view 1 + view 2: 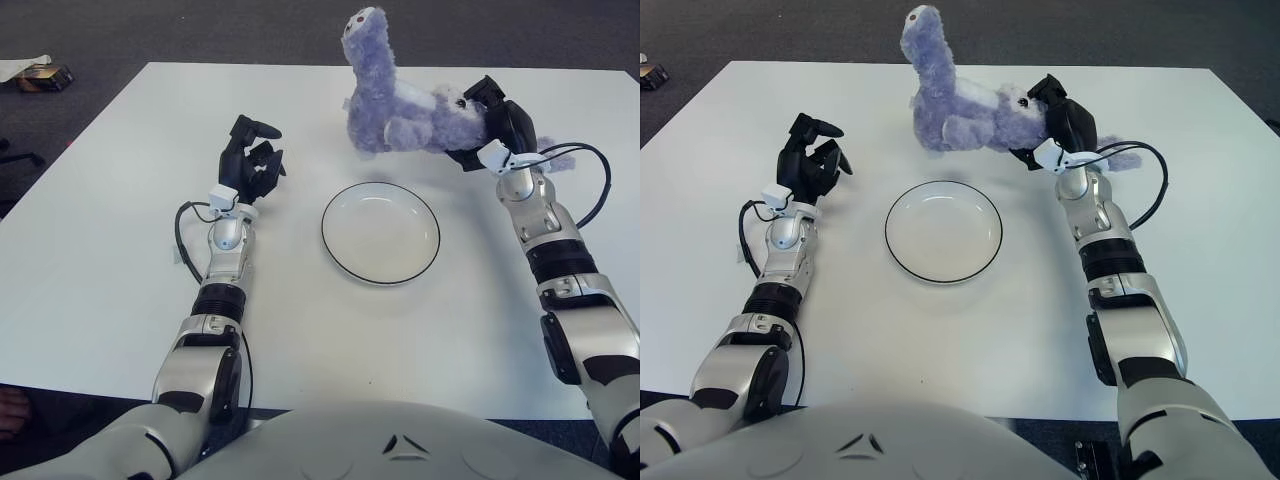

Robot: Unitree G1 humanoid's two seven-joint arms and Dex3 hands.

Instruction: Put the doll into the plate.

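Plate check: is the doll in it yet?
No. The white plate holds nothing; the purple doll is held by the right hand beyond the plate's far rim.

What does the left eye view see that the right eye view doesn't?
Only the left eye view shows the whole small box and the white cloth on the floor, far left; the right eye view catches just a sliver of the box. The right eye view shows a little more of the table's right edge. Both show the right hand holding the purple doll beyond the plate, and the left hand left of the plate.
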